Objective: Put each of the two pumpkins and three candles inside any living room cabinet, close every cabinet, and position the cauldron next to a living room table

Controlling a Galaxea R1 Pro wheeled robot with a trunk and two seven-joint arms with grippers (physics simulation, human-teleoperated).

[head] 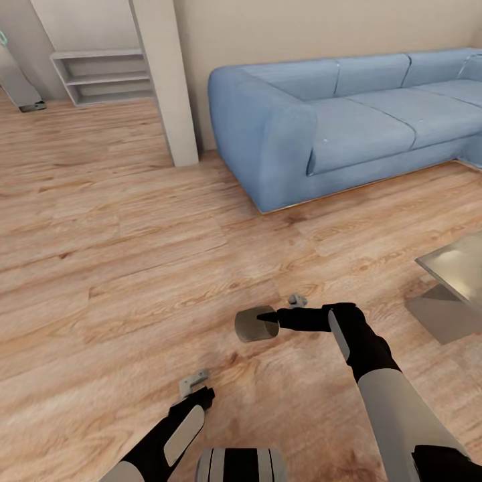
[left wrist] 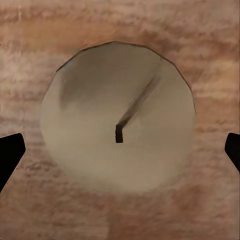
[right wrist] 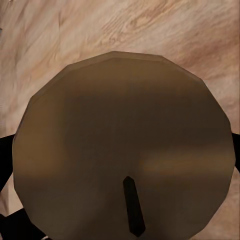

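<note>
Candle [head: 256, 325] sits on the floor at the right gripper's fingertips; grip it. Left gripper [left wrist: 120, 150] fingers are apart around another candle [left wrist: 117, 117]; squeeze gently.

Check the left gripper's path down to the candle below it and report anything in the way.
Nothing visible blocks it. In the left wrist view the candle stands upright on the bare wood floor, wick up, centred between the two spread fingertips. The right gripper is already at another candle.
</note>
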